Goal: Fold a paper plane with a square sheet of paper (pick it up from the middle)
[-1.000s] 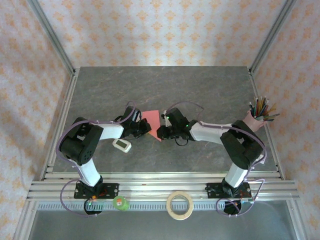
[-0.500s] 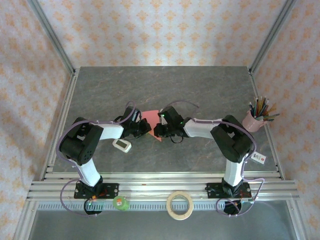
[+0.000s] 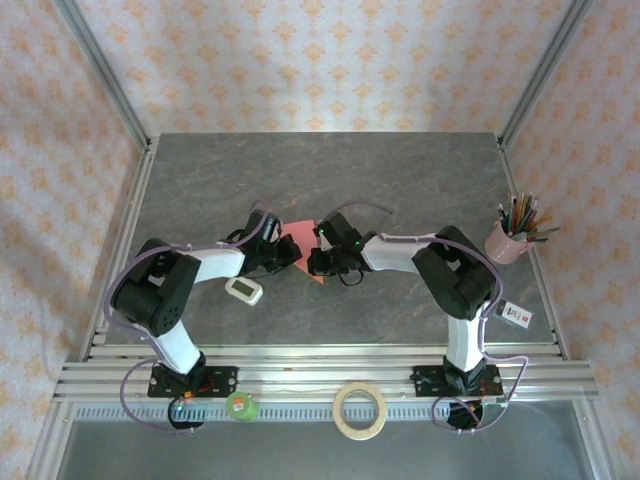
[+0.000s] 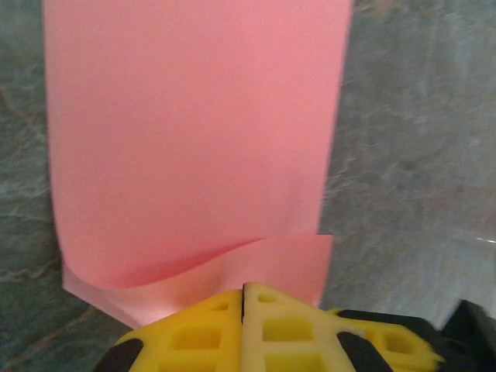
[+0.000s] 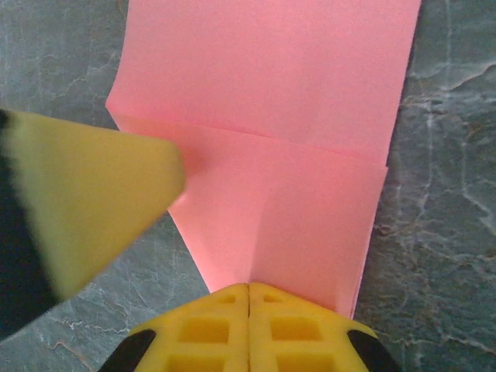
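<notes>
Paper (image 3: 303, 243): one sheet, pink-red, thin and matte, folded; it lies at mid-counter between the two grippers.
Counter (image 3: 400, 180): grey, stone-veined, flat, with aluminium rails along its edges.
Left gripper (image 3: 290, 253): at the paper's left edge. In its wrist view (image 4: 243, 298) the yellow ribbed fingers are pressed together, clamped on the paper's near edge.
Right gripper (image 3: 314, 262): at the paper's right edge. In its wrist view (image 5: 248, 293) the fingers are likewise together, clamped on the narrow near end of the paper.
Top view shows: both arms bent inward and meeting at the paper, which appears as a small pink wedge, its folds too small to read.
Left wrist view shows: two layers, the upper one lifted slightly in a soft curve along its near edge, with a lower flap beneath running to the fingers.
Right wrist view shows: a straight crease across the sheet, a lower layer tapering toward the fingers, and one yellow finger of the left gripper touching the paper's left edge.
Gadget (image 3: 244, 290): one, white, rounded, lying near the left arm.
Cup (image 3: 503, 242): one, pink, holding many pencils, at the counter's right side.
Tape roll (image 3: 360, 410): one, beige ring, on the near rail.
Green roll (image 3: 240, 405): one, small, on the near rail.
</notes>
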